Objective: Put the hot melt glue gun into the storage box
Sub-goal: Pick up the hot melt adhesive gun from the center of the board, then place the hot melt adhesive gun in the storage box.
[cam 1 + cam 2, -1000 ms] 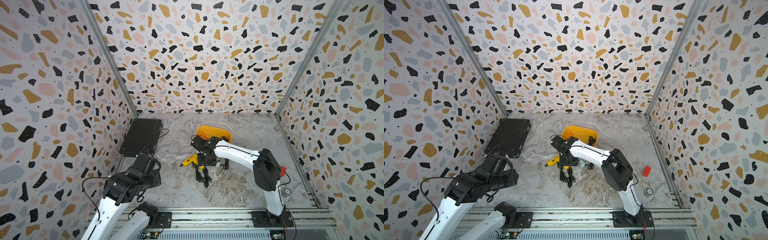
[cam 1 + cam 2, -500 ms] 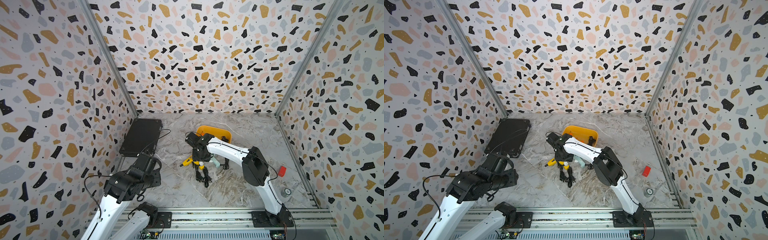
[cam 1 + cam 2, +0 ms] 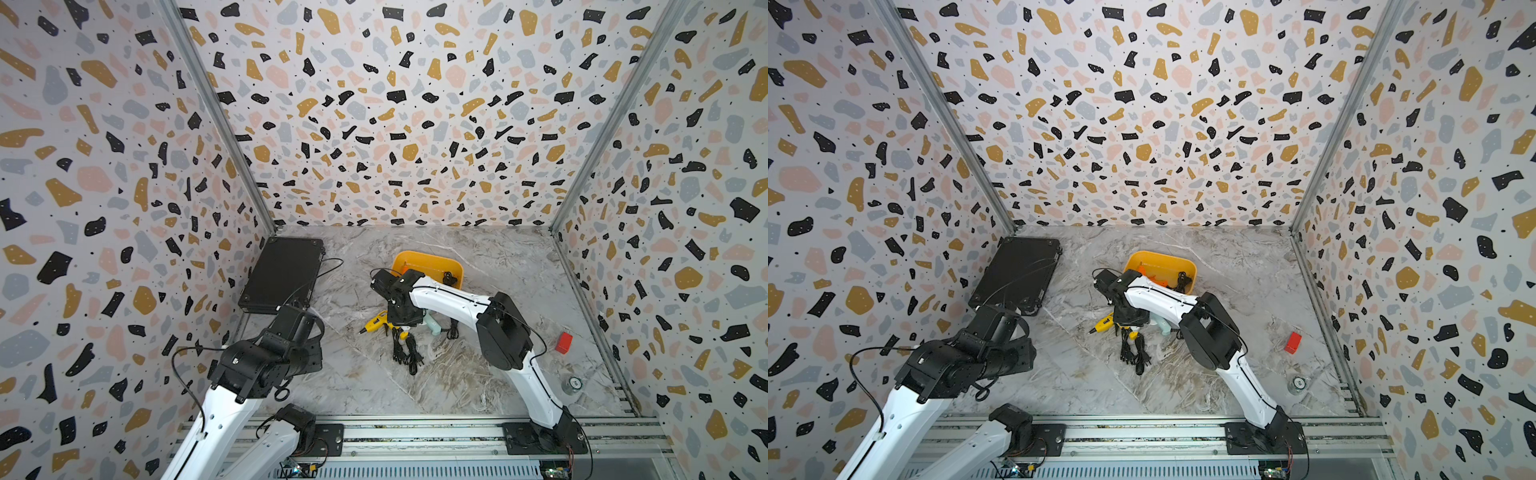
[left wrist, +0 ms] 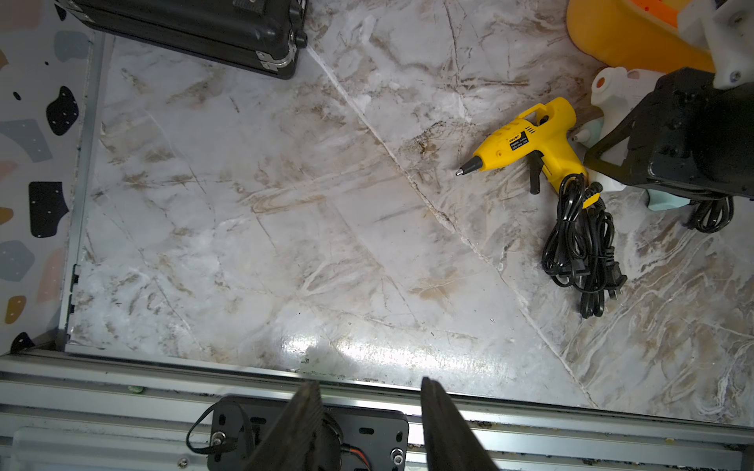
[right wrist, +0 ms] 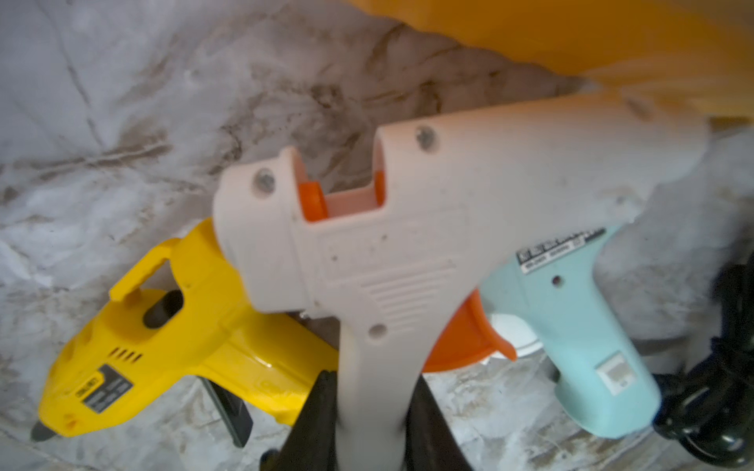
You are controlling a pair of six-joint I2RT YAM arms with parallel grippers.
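Your 2 top views look down on the whole surface (image 3: 457, 386) from high at the near edge. Your right wrist view hugs the white glue gun (image 5: 408, 253); all 4 share the yellow glue gun (image 3: 376, 322).

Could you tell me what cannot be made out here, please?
- Right arm's gripper fingers: hidden under the gripper's body in both top views.
- Storage box contents: partly covered by that arm, both top views.
- Blue glue gun label: blurred, right wrist view.
- White glue gun handle end: cut off, right wrist view's edge.
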